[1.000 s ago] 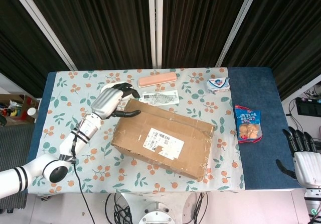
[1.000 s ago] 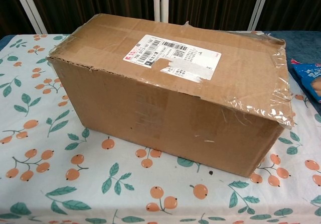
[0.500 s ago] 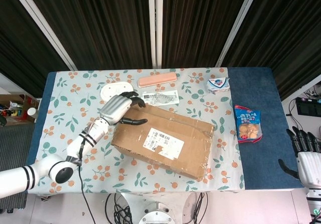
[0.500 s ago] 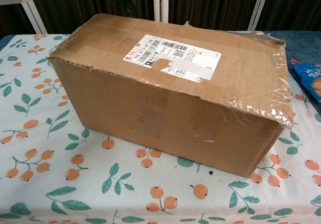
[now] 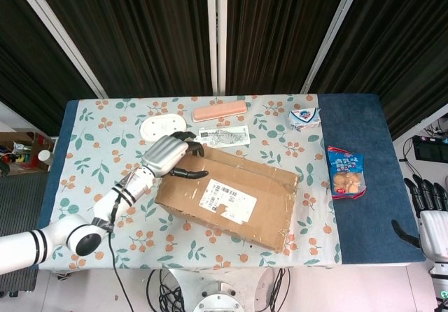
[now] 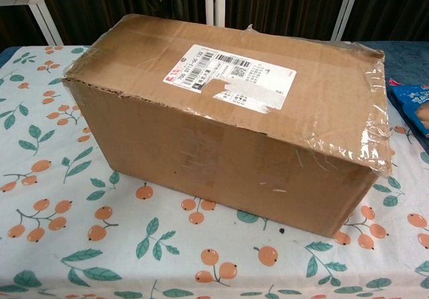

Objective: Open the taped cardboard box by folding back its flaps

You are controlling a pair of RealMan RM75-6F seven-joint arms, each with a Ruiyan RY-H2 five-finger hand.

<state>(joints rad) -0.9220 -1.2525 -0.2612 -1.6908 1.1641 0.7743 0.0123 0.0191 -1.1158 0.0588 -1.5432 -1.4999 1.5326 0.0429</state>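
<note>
Table (image 5: 84, 126), one, draped in a leaf-and-orange-fruit printed cloth with a dark blue strip at its right side. One brown taped cardboard box (image 5: 227, 196) with a white shipping label lies at the table's centre, flaps closed under clear tape; in the chest view its far-left top edge sits slightly higher than half a second ago, as though nudged. One silver-and-black left hand (image 5: 168, 154) now rests over the box's far-left corner, having come down from above the round dish and that corner onto the box top across the last second; dark fingers (image 5: 190, 174) curve down onto the cardboard, touching it but grasping nothing. One right hand (image 5: 428, 210) hangs off the table's right edge, fingers apart, empty, about as high as before. Smaller items, one each, unchanged: blue snack bag (image 5: 346, 172), pink oblong bar (image 5: 220, 111), clear flat packet (image 5: 225, 136), white round dish (image 5: 162, 126), small blue-and-white carton (image 5: 305, 117).
</note>
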